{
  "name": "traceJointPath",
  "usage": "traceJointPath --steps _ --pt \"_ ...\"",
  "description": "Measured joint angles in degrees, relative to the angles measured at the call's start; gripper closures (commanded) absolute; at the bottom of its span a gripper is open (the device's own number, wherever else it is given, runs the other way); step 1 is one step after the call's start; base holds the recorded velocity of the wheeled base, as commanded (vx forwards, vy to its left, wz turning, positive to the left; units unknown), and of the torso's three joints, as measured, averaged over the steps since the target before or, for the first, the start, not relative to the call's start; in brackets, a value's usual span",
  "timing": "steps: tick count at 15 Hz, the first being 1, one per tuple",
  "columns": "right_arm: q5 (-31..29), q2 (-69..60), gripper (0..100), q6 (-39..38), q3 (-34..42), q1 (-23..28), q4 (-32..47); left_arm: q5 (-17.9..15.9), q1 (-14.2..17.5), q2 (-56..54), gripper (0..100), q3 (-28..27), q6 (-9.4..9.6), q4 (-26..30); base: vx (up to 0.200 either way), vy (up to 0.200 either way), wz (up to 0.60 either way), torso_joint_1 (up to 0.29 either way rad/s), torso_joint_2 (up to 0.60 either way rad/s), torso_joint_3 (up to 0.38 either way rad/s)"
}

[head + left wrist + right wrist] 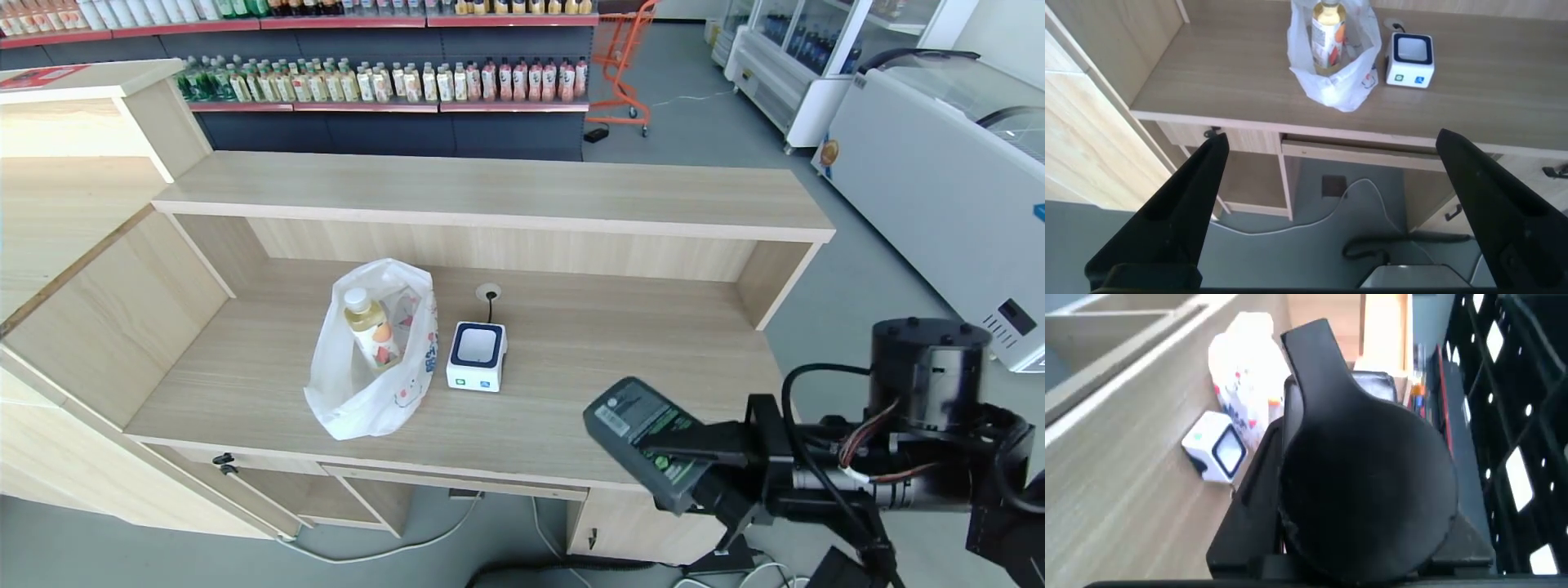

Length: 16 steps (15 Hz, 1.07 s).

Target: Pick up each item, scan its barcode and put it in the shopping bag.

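One item, a bottle [369, 322], already stands in the shopping bag [371, 384], which sits open left of the middle of the counter [620, 351]. A second item, a dark flat pack [645, 441], is clamped between the fingers of the right gripper [694, 457]. It is held in the air off the counter's front right corner, with its barcode label facing up. By my reading the pack is picked up but not yet scanned. It is well apart from the scanner [477, 355], the small white box just beside the bag on its right. The scan and the drop into the bag look to be what is left for it.

The left gripper [1331, 140] holds nothing, its fingers spread wide, raised in front of the counter's front edge.

The counter is pale wood with a raised ledge along its back edge. A cable hole [488, 291] lies behind the scanner. Beyond it stand shop shelves [384, 82] lined with bottles, an orange trolley [624, 65], and chest freezers [939, 147] at the right.
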<state>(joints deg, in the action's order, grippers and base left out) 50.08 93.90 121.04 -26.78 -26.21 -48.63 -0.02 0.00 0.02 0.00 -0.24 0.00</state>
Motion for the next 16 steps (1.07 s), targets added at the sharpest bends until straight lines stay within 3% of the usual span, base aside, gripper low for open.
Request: traceJointPath --steps 2,5,10,16 --pt "2.22 0.35 100 10.69 1.07 -5.60 12.29 0.00 0.00 0.00 0 0.00 0.00 0.00 0.000 0.000 0.00 0.000 0.00 0.000" --pt "4.96 1.66 100 22.85 1.18 -8.07 16.27 0.02 0.00 0.00 0 0.00 0.00 0.00 0.000 0.000 0.00 0.000 0.00 0.000" --pt "12.37 2.93 100 27.99 0.82 -8.19 11.08 -0.02 0.00 0.00 0 0.00 0.00 0.00 0.000 0.000 0.00 0.000 0.00 0.000" --pt "12.48 1.83 100 28.25 0.63 -4.79 10.80 -0.02 0.00 0.00 0 0.00 0.00 0.00 0.000 0.000 0.00 0.000 0.00 0.000"
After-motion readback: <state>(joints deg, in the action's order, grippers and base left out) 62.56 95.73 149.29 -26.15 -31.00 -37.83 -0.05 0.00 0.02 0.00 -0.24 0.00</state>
